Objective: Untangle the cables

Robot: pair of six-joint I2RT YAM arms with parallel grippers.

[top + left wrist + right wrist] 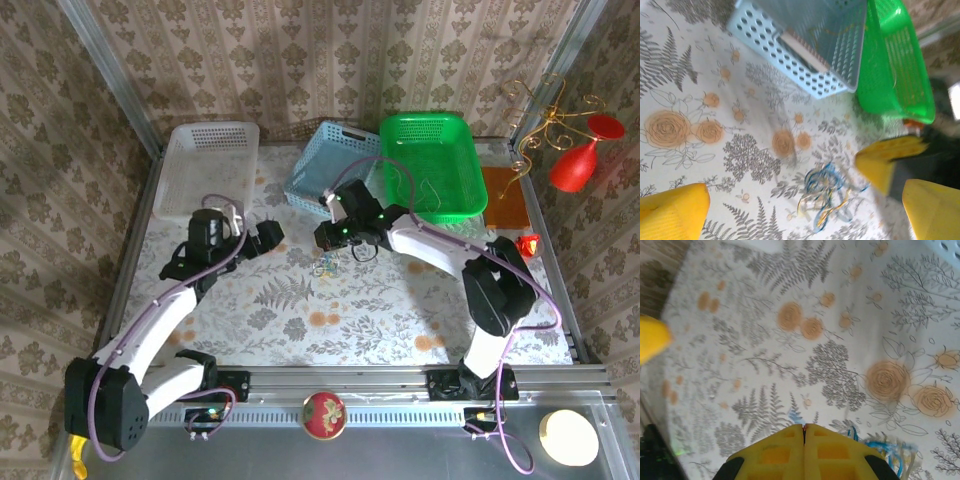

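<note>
One cable knot (bluish-yellow) lies near two claws: left claw spread, right claw pressed together.

left arm stretched forward, elbow high | left gripper — fingers spread wide | right arm bent inward toward centre | right gripper — fingers pressed together

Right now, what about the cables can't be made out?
Top view: cables too small to count strands.
Left wrist view: blurred; crossings unreadable.
Right wrist view: partly hidden by the right gripper and cut by the bottom edge; whether it pinches a strand is unclear.
</note>
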